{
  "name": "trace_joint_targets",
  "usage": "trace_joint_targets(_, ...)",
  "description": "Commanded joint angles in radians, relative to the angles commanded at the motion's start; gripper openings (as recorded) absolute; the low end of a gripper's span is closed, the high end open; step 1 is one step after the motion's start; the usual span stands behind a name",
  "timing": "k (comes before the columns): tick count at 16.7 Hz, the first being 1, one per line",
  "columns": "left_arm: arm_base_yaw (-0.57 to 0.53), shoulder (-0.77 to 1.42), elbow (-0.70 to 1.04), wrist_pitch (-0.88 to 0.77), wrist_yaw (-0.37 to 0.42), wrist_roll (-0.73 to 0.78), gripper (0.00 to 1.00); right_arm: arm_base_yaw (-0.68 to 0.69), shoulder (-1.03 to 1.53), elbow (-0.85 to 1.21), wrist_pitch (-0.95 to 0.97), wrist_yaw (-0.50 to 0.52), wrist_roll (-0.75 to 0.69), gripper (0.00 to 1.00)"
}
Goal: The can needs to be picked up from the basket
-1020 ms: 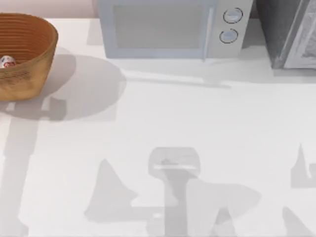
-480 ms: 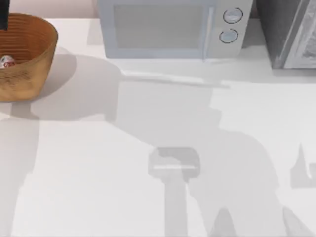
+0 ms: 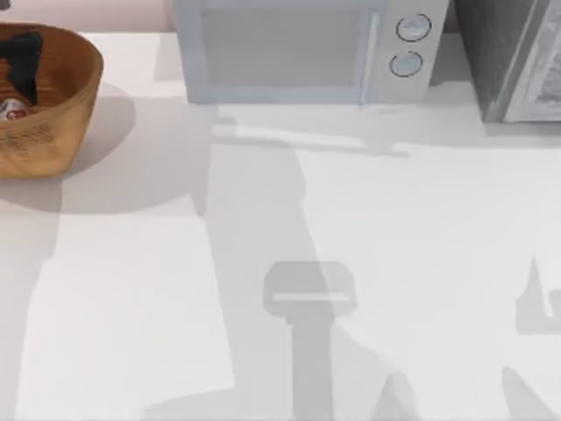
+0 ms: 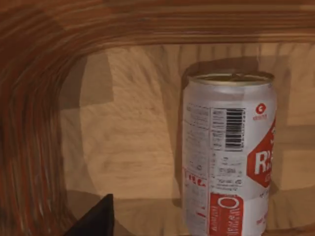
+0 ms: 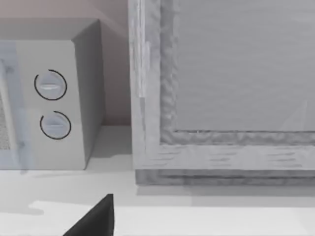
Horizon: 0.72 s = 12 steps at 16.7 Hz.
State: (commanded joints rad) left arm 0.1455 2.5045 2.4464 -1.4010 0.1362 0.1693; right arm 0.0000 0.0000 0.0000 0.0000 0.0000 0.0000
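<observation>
1. One pincer is at work: my left gripper [image 3: 22,66], a dark shape reaching down inside the basket [image 3: 66,110] at the bench's far left corner. I cannot tell from these views whether it is released or clenched; one dark fingertip [image 4: 96,221] shows in the left wrist view, apart from the can [image 4: 227,152].
2. Step in hand, as I judge it: closing in on the can, which is not yet grasped.
3. To do it well, I should centre the can between my fingers, since it sits off to one side of the wrist view. I should keep both fingers off the basket wall and grip across the round body, low enough that it cannot tip.
4. The can [image 3: 12,109] stands upright on the basket floor, near the wall.
5. Appearance: a small cylinder with a gold-tan top, a white label with a barcode, fine print and red marks. It will likely slip if pinched only at the rim.
6. My right arm is parked, facing mainly the grey cabinet right of the microwave [image 5: 49,103] at the bench's far edge.
</observation>
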Motion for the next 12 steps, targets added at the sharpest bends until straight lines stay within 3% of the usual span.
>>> trace_joint_targets(7,0.003,0.054,0.054,-0.031,0.003,0.004,1.00,0.000,0.000,0.000,0.000,0.000,0.000,1.00)
trace_joint_targets(12,-0.004,0.054,-0.023,0.045,0.003,-0.004,1.00,0.000,0.000,0.000,0.000,0.000,0.000,1.00)
